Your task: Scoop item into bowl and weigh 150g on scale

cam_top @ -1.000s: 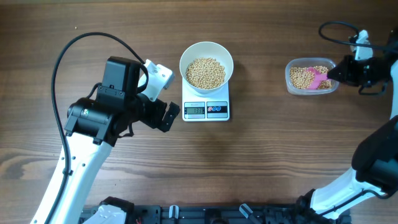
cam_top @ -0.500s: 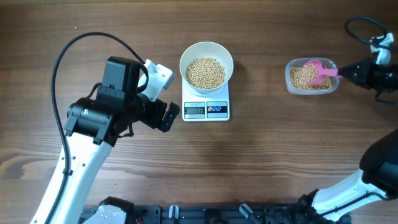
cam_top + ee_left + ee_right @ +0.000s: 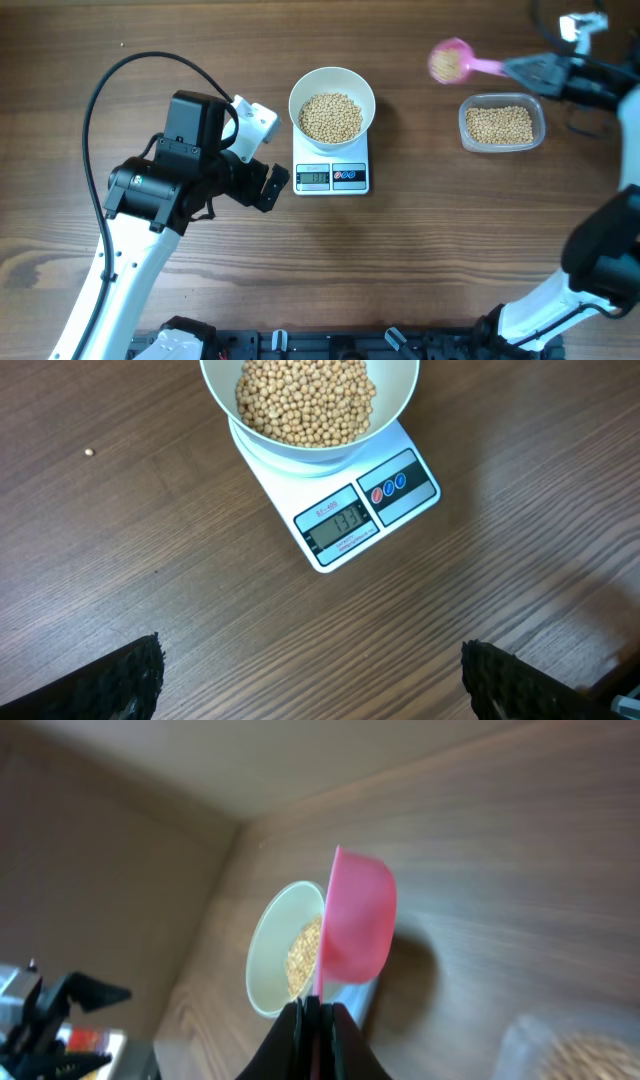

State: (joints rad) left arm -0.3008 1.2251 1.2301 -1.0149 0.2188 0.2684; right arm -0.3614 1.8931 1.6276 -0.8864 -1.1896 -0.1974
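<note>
The beans (image 3: 331,117) are sitting heaped in the white bowl (image 3: 365,90), which is resting on the scale (image 3: 331,177) at upper centre of the overhead view. Its display appears to be showing a figure short of the target. At upper right the pink scoop (image 3: 447,62), seemingly loaded, is now hanging above the desk (image 3: 420,250) between the bowl and the clear tub (image 3: 502,124) — half a second ago it was lying in the tub — so another top-up is probably coming. The right tool (image 3: 512,68) is pinching the scoop's handle. The left tool (image 3: 268,186), left of the scale, is standing spread wide, holding nothing.
</note>
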